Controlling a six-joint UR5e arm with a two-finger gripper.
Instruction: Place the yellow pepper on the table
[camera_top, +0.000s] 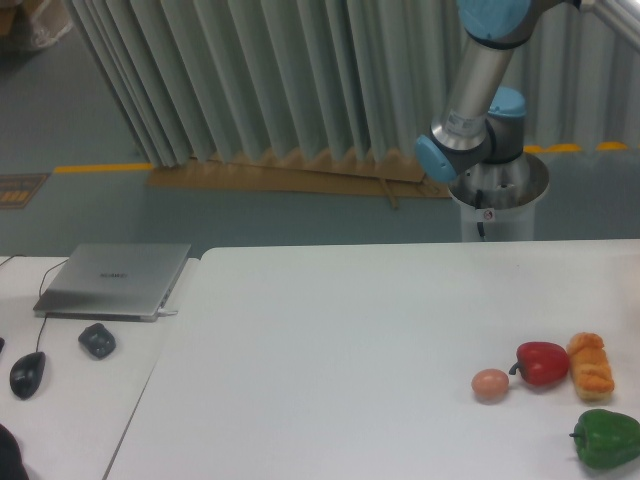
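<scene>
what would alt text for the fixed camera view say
A large white table holds a small group near its right edge: a red pepper, an orange bread-like piece, a small tan egg-like object and a green pepper. No yellow pepper shows. The robot arm rises behind, its hand out of frame.

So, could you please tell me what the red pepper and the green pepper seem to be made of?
The red pepper looks like glossy moulded plastic, given its bright highlight. The green pepper looks similar, smooth with a slight sheen, though real produce cannot be ruled out.
</scene>
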